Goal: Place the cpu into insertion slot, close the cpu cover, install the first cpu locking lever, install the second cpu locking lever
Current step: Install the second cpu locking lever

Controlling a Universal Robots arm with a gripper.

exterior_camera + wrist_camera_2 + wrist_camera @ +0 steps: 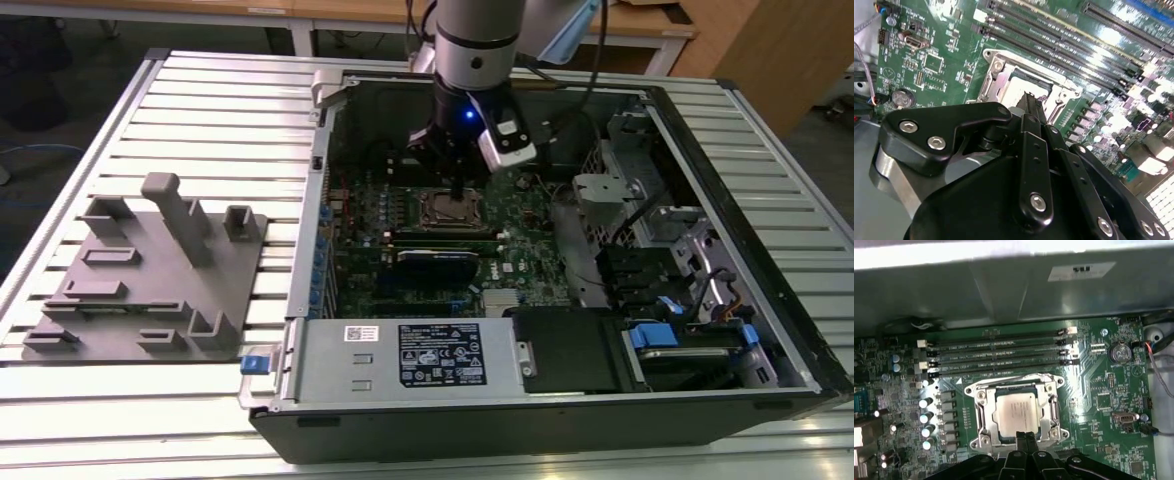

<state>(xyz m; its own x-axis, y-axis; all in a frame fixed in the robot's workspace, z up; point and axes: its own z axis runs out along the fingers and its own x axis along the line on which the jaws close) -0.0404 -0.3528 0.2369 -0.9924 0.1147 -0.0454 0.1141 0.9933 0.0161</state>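
Observation:
The cpu (1016, 412), a dull silver square, lies in the insertion slot (451, 210) on the green board. The cpu cover (982, 410), a silver frame, lies flat around it, and the chip shows through its cut-out. Thin silver lever rods run along the frame's edges; I cannot tell whether they are latched. My gripper (1026, 437) hangs just above the socket's edge with its two narrow black fingers pressed together and nothing between them. In the second wrist view the gripper (1028, 97) points down at the cover (999, 67). In the exterior view the gripper (461, 188) stands over the socket.
Long black memory slots (999, 352) run beside the socket, with the case wall (1004, 290) behind them. A power supply (400, 355) and drive bays (667, 260) crowd the case's near and right sides. A grey fixture (147, 270) sits on the slatted table at the exterior view's left.

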